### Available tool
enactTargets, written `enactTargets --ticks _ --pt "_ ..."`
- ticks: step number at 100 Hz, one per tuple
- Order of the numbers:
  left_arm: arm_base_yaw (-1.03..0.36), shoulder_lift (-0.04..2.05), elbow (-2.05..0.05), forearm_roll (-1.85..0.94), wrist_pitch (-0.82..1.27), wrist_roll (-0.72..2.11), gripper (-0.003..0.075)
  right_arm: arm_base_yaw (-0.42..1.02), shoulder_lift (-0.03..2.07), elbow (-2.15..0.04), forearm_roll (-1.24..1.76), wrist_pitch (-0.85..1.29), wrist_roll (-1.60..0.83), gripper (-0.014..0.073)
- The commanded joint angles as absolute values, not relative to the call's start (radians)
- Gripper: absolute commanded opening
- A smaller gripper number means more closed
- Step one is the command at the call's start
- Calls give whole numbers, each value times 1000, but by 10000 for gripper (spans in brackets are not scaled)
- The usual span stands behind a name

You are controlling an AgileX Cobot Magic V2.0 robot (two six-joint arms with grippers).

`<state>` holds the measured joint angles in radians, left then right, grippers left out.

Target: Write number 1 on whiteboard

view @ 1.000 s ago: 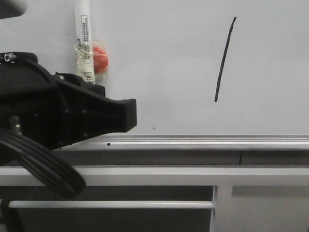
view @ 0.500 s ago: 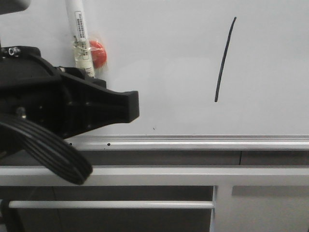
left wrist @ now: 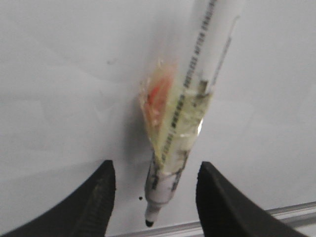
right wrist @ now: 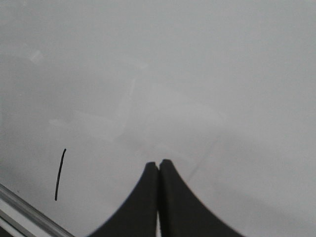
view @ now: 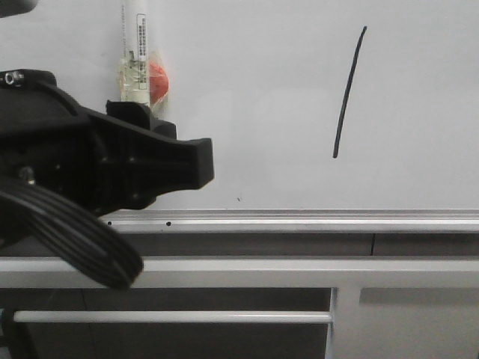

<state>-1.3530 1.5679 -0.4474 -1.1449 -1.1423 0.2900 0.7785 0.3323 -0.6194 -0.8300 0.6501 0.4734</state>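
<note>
Glossy pale whiteboard (view: 254,112) fills pretty much the whole background, silver ledge (view: 299,220) along its bottom. One number 1 (view: 349,91) on it: a single thin black stroke, slightly slanted, right of center. One white marker (left wrist: 185,118) with tape and a red blob sits between the left gripper (left wrist: 154,190) fingers, which are spread apart, not touching it. Right gripper (right wrist: 158,197) is pressed together, empty.

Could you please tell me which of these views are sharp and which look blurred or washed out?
Front view: the number 1 on the whiteboard is crisp; the near left end effector is dark but clearly detailed. Left wrist view: the marker pen and its label are soft and smeared. Right wrist view: hazy, grey, with faint reflections; the right end effector is silhouetted.
</note>
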Motion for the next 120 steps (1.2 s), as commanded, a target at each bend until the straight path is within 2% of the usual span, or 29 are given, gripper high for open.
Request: enactTargets --ticks 1,20,32,39,48,52,56,76,93,106,115,120 --pt "-1397 1541 -447 -1169 -1384 284 350 778 344 -643 -873 610 474 -63" --pt "-1477 1512 -414 -1196 -1384 288 347 778 344 -643 -874 612 474 -63" --pt "-1482 1482 -407 -1247 -1384 300 347 778 344 -643 -874 623 474 -63" --pt "-1482 1453 -407 -1302 -1384 375 317 778 344 -643 -874 635 474 -63" --pt "-1482 1404 -407 -1339 -1384 568 158 778 338 -643 -874 647 474 -63" --pt "-1482 1379 -407 -1348 -1384 645 48 778 333 -643 -874 649 474 -63" --pt "-1480 1354 -407 -1355 -1384 707 -24 778 328 -643 -874 649 474 -63" --pt "-1477 1219 -379 -1398 -1384 879 -20 778 239 -641 -851 644 475 -63" --pt "-1477 1042 -301 -1343 -1384 910 -20 778 38 -573 -783 642 475 -63" --pt "-1477 871 -288 -1379 -1383 1210 -20 778 -16 -490 -682 677 475 -64" --pt "-1477 761 -288 -1393 -1368 1402 -20 772 -2 -417 -633 572 475 -63" --pt "-1477 680 -290 -1402 -1366 1456 -20 770 -2 -368 -628 434 475 -64"
